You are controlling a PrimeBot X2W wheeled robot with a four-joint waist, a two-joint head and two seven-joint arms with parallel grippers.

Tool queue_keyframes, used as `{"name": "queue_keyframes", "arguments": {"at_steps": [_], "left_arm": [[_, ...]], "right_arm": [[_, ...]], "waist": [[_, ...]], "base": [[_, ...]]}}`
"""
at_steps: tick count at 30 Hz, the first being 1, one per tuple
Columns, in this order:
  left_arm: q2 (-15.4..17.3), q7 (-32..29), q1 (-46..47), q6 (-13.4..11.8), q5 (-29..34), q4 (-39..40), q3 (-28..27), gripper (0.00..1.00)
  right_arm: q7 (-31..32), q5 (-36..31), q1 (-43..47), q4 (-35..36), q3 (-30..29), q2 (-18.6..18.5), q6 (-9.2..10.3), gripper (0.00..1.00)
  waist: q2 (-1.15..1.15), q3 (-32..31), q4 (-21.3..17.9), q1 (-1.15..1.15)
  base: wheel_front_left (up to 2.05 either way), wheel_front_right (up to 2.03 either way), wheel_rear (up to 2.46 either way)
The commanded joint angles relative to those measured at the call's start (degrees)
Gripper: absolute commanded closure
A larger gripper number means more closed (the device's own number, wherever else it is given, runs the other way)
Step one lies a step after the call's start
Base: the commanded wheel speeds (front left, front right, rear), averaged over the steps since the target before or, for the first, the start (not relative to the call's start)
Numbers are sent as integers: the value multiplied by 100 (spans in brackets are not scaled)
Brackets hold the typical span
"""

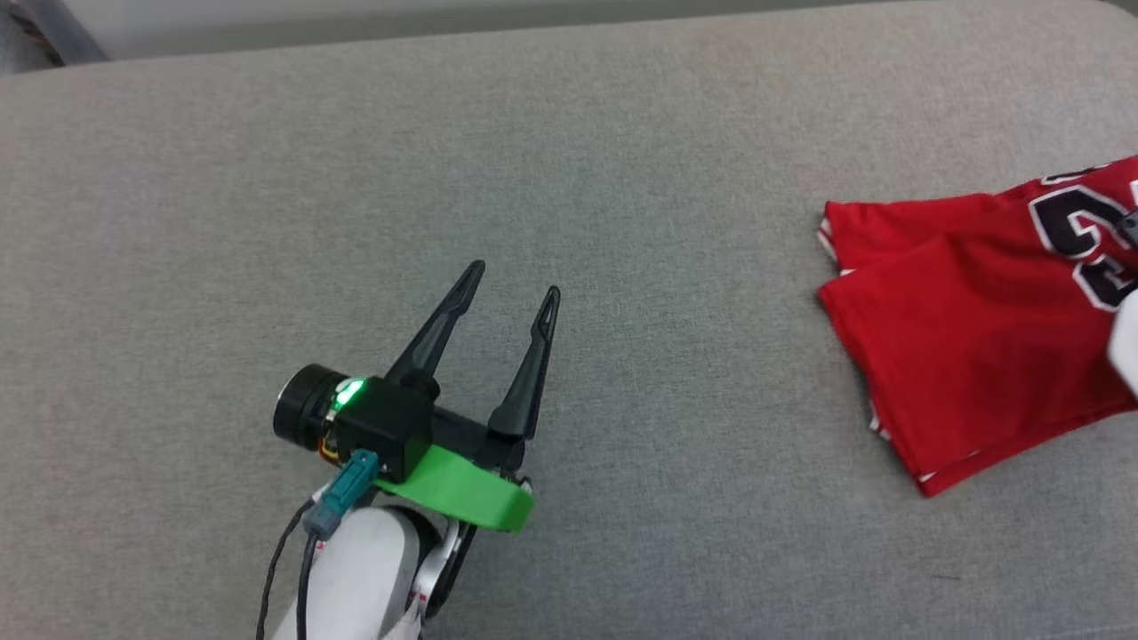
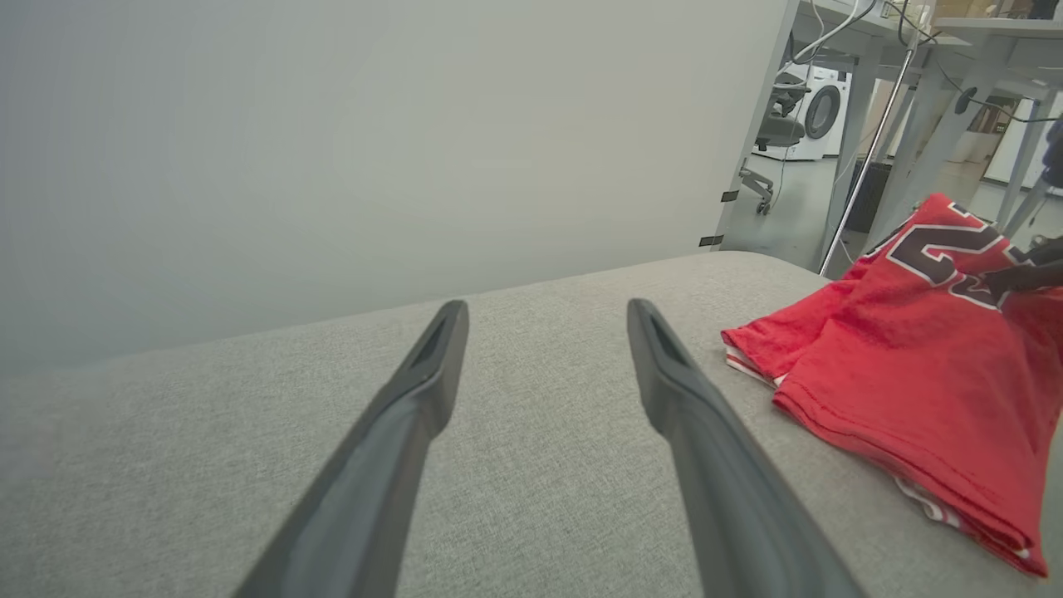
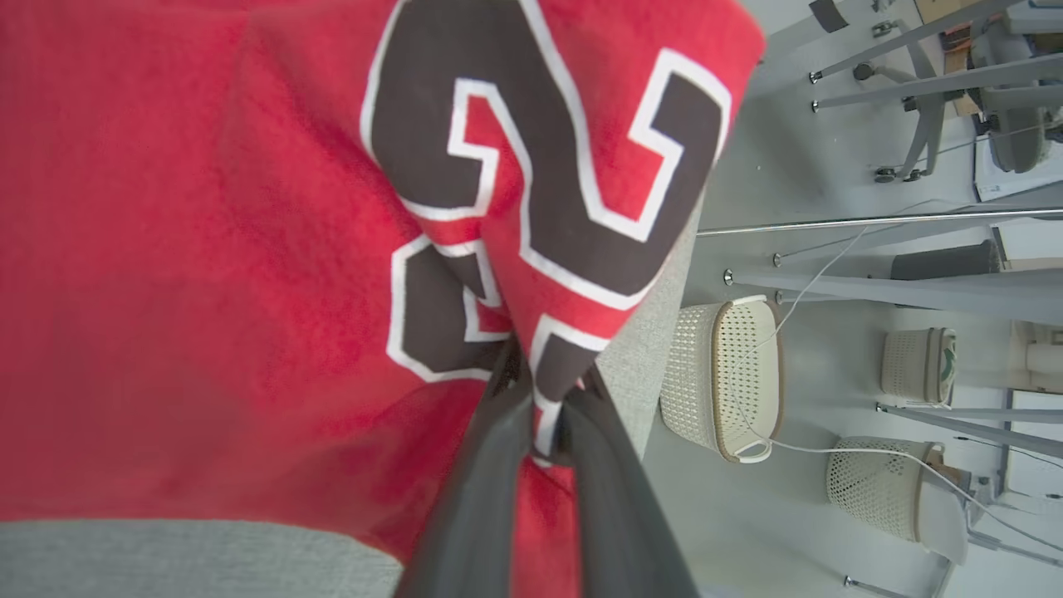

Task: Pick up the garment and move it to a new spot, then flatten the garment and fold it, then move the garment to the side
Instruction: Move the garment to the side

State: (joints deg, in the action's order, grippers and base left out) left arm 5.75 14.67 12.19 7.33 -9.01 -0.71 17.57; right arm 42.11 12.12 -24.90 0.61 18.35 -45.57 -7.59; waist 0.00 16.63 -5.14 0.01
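- The right gripper [image 3: 544, 390] was clamped nearly shut on a small pinch of the garment [image 3: 208, 249], right at the black number print.
- The garment lay in folded layers at the right end of the grey cushion [image 1: 622, 178], its far side by the cushion's edge, with floor and baskets [image 3: 731, 382] below.
- First risk: that pinch looked thin, so a pull might lift only the top layer and spill the fold open.
- Second risk: the thin fabric could slip free or slide over the edge.
- The left gripper [image 1: 514, 278] stood wide open and empty, well apart from the garment, so it was no help if the cloth slipped.
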Motion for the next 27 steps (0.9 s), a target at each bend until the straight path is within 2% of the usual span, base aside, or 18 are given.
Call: {"name": "queue_keyframes", "arguments": {"at_steps": [1, 9, 13, 20, 27], "left_arm": [[65, 33, 201, 15, 65, 45, -9, 0], [394, 33, 738, 15, 268, 328, 78, 0], [574, 33, 897, 15, 362, 566, 109, 0], [814, 33, 1093, 15, 492, 722, 250, 0], [917, 30, 1180, 6, 485, 849, 265, 0]], "right_arm": [[-189, -64, -174, -165, -51, -99, 10, 100], [-1273, -160, -688, -1498, -357, -316, 10, 100], [-1756, -351, -1006, -2163, -482, -301, 10, 100], [-2599, -828, -1551, -3201, -1053, -44, 10, 100], [-3117, -1177, -2086, -3962, -1430, 253, 10, 100]], "waist": [[0, 743, -627, -1], [0, 1560, -1045, -1], [0, 1849, -1198, -1], [0, 2118, -1232, -1], [0, 2269, -1155, -1]], "base": [[0, 0, 0], [0, 0, 0], [0, 0, 0], [0, 0, 0], [0, 0, 0]]}}
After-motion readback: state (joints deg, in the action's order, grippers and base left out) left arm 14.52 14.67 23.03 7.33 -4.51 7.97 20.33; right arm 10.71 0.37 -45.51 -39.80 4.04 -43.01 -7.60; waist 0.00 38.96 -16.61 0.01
